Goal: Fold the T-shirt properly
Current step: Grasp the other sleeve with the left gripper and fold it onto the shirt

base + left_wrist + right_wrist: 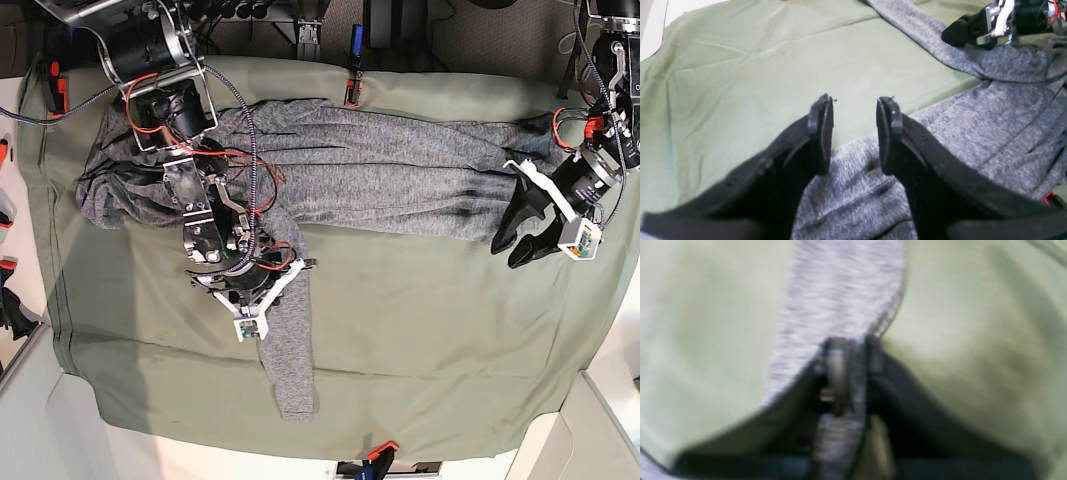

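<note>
Base view, left to right. One T-shirt [400, 185], heathered grey knit, lies stretched across the far half of the olive table cloth [430, 340], wrinkled, with one long sleeve [288, 365] trailing toward the near edge. At left, the right gripper [243, 300] stands over the top of that sleeve; in its wrist view its jaws are closed on a fold of the grey knit. At right, the left gripper [527, 240] hovers at the shirt's end, its fingers [821, 130] parted and holding nothing. Judged from its creases, the fabric is soft, light and limp: it will sag and drag rather than hold shape, so hems, cuffs and seams offer the surest hold. Count: one shirt, one cloth, two grippers; several clamps [352, 92] pin the cloth's edges.
</note>
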Robot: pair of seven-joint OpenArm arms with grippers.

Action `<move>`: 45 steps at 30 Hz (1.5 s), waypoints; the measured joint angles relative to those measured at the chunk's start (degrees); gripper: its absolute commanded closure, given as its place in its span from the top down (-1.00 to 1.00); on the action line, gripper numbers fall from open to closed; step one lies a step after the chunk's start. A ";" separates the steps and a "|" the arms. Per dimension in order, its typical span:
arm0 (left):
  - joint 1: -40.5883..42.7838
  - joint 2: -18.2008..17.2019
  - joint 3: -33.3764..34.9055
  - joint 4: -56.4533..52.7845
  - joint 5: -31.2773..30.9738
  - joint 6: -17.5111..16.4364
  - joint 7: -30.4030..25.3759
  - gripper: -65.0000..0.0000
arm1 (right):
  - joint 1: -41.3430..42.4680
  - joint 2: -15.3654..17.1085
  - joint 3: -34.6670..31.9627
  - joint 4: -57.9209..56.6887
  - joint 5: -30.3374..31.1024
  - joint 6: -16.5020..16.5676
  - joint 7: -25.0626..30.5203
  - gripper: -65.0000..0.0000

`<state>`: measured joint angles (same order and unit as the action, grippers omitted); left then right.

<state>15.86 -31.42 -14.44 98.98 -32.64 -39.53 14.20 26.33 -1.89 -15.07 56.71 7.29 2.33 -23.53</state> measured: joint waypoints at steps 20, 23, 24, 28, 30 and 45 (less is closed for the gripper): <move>0.00 0.00 0.00 0.00 0.17 0.00 0.92 -0.24 | -14.51 -5.64 -3.17 27.65 7.04 16.26 -12.50 -1.00; 0.00 0.00 0.00 0.00 0.24 0.00 2.99 -0.24 | -18.08 -4.07 -5.73 34.82 10.95 18.05 -14.91 -1.00; 0.00 0.00 0.00 0.00 0.24 -0.02 3.65 -0.24 | -19.17 -3.26 -6.54 36.52 11.21 18.71 -14.97 -1.00; 0.00 0.00 0.00 0.00 0.22 0.00 5.84 -0.24 | -23.12 0.17 -9.11 40.44 10.91 18.86 -15.12 -1.00; 0.00 0.00 0.00 0.00 0.09 -0.02 6.69 -0.24 | -24.50 1.18 -9.60 41.05 10.99 18.93 -15.10 -1.00; -5.05 3.96 2.47 -0.63 0.17 0.59 5.60 0.22 | -24.92 4.22 4.52 44.61 10.54 18.82 -15.08 0.37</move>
<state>10.81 -27.46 -11.97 98.35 -32.47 -38.94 19.79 1.41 2.33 -10.55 101.32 17.82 21.15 -38.61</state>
